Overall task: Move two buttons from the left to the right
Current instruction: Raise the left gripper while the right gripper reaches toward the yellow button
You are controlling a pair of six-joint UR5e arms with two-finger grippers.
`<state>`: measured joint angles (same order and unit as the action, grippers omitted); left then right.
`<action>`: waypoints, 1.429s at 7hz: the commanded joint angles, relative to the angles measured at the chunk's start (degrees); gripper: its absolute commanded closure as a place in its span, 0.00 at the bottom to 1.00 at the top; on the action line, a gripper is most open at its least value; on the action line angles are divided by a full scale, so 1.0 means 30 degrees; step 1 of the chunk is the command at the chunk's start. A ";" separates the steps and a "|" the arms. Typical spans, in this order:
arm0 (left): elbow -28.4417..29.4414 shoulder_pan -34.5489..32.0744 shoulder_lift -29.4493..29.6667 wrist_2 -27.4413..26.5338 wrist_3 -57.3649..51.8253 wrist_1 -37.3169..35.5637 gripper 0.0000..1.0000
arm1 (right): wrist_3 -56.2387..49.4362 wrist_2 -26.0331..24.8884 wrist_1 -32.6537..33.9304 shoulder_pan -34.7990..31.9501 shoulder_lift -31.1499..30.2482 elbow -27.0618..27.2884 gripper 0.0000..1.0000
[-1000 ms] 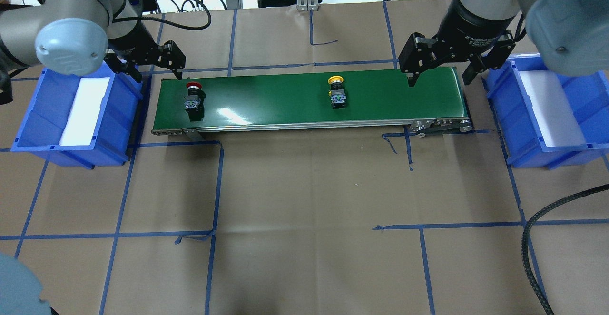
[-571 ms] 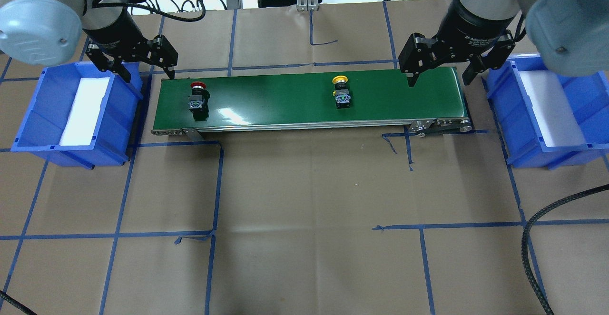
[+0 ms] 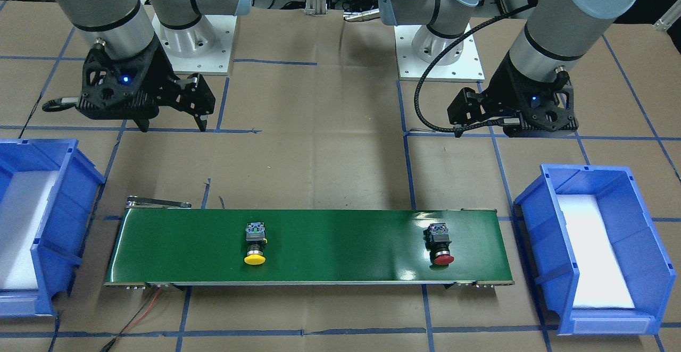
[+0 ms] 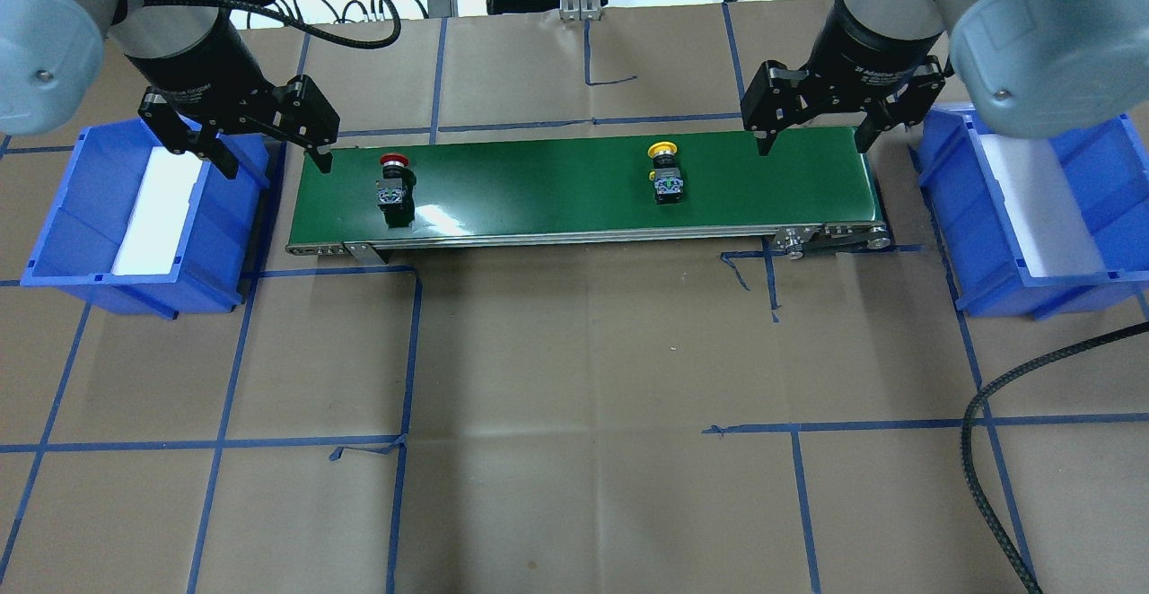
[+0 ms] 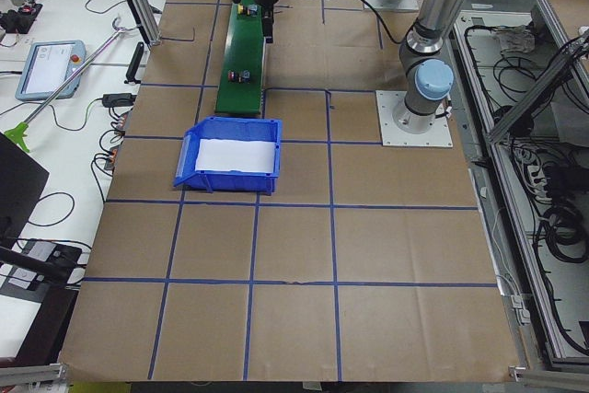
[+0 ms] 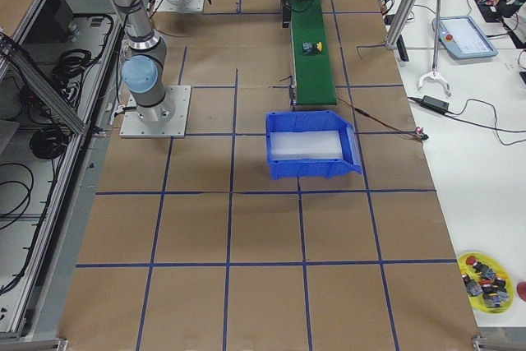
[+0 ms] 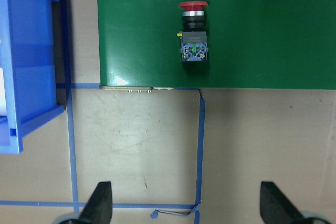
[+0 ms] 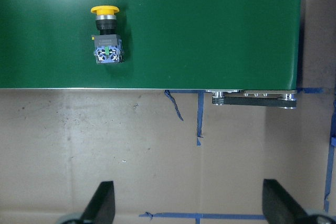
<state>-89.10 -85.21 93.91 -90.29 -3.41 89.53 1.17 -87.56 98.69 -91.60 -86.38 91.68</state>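
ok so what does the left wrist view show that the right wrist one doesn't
Only the left wrist view: the red button, lying on its side near the belt's end, and a blue bin just past that end. Only the right wrist view: the yellow button and the toothed drive at the belt's other end. Both: the green belt, brown paper with blue tape, and open jaws at the bottom edge.

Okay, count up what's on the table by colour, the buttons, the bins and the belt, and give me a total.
Red button: 1
Yellow button: 1
Blue bins, left bin and right bin: 2
Green belt: 1
Total: 5
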 commanded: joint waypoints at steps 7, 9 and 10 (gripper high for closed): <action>0.0110 -0.0544 0.0015 -0.0020 0.0697 -0.0225 0.00 | 0.0137 0.0008 0.5970 0.0007 0.4355 -0.0033 0.00; 0.0052 -0.0544 -0.0014 0.0009 0.0697 -0.0254 0.00 | 0.0109 -0.0021 0.7358 -0.0081 0.5469 0.0056 0.00; 0.0051 -0.0544 -0.0014 -0.0019 0.0697 -0.0254 0.00 | 0.0108 -0.0021 0.7359 -0.0081 0.5763 0.0085 0.00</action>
<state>-88.88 -86.83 93.90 -90.31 -1.32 88.78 1.52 -87.62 120.13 -91.81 -70.49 91.83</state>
